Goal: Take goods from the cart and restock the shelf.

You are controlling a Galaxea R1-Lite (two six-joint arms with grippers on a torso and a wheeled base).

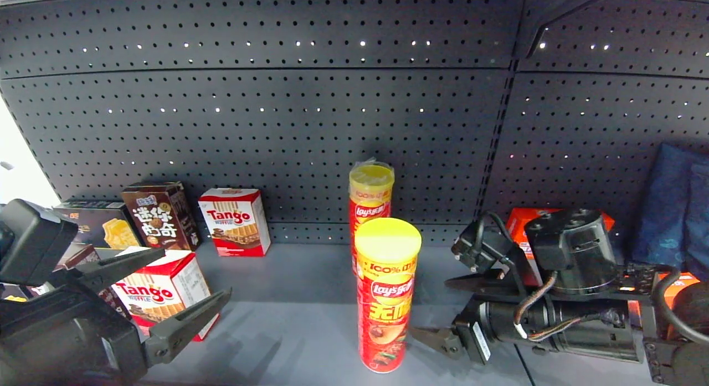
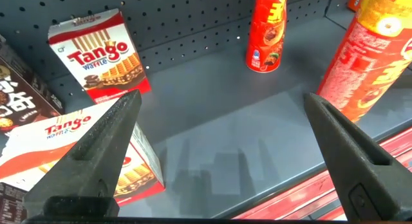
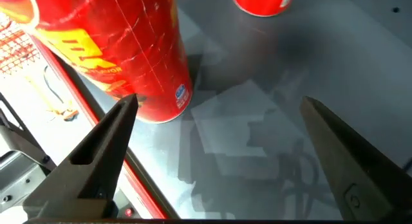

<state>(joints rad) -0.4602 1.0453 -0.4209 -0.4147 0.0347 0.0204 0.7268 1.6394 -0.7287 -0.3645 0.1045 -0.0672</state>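
I am looking down onto a grey shelf with a dark perforated back panel.

Two tall red chip cans with yellow lids stand upright near the middle, one behind the other. The front can is close to the shelf's front edge. The back can is close to the panel, so the two form a row running front to back, as stock is usually faced.

My right gripper lies low on the shelf just beside the front can, on its right, with its jaws spread wide and nothing between them. In the right wrist view one finger pushes against the can near its base. I judge that this can is already placed and standing on its own.

My left gripper hangs at the left, also wide open and empty, just in front of a red and white wafer box that rests near the shelf edge. A second wafer box and a brown chocolate box stand upright against the panel, faces forward.

Behind my right arm there is an orange box, partly hidden, and blue bags at the far right.

With both grippers free, I judge the next step is to nudge the front can left with my right finger, closer into line with the back can.
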